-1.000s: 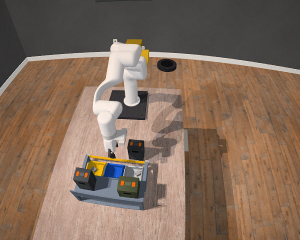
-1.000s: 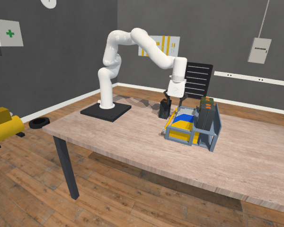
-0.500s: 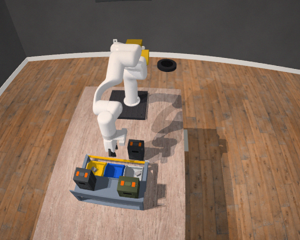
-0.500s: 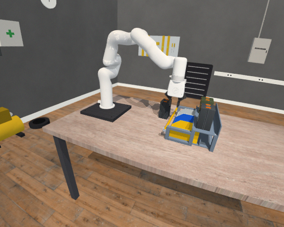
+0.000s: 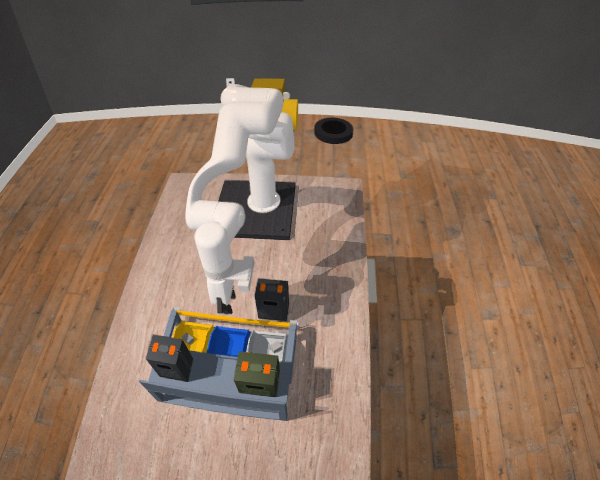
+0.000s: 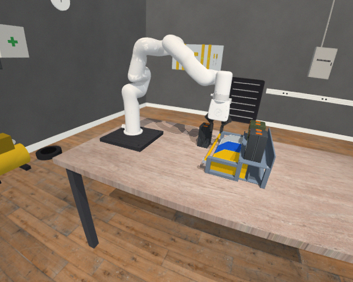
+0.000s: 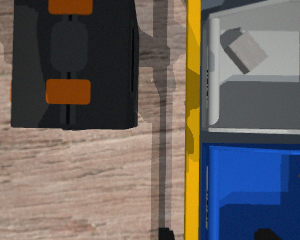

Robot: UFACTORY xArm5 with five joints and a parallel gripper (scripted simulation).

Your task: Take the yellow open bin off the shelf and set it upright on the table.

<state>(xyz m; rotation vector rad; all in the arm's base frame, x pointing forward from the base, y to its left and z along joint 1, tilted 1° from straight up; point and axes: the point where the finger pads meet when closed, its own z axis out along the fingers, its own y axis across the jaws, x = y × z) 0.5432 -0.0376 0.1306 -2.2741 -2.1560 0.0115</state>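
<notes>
The yellow open bin (image 5: 196,335) sits at the left end of the grey shelf (image 5: 222,361), with a small grey part (image 5: 188,338) in it; it also shows in the side view (image 6: 223,157). Beside it are a blue bin (image 5: 229,341) and a grey bin (image 5: 269,342) holding a grey block (image 7: 247,50). My gripper (image 5: 224,305) hangs just above the shelf's yellow rail (image 5: 233,318), near where the yellow and blue bins meet. Its fingers stand half open and empty, either side of the rail (image 7: 192,120) in the wrist view. The yellow bin is out of the wrist view.
A black lidded box with orange latches (image 5: 272,299) stands on the table right behind the shelf, close to my gripper. A dark box (image 5: 168,357) and a green box (image 5: 257,373) sit on the shelf's upper level. The arm's black base plate (image 5: 259,209) is further back.
</notes>
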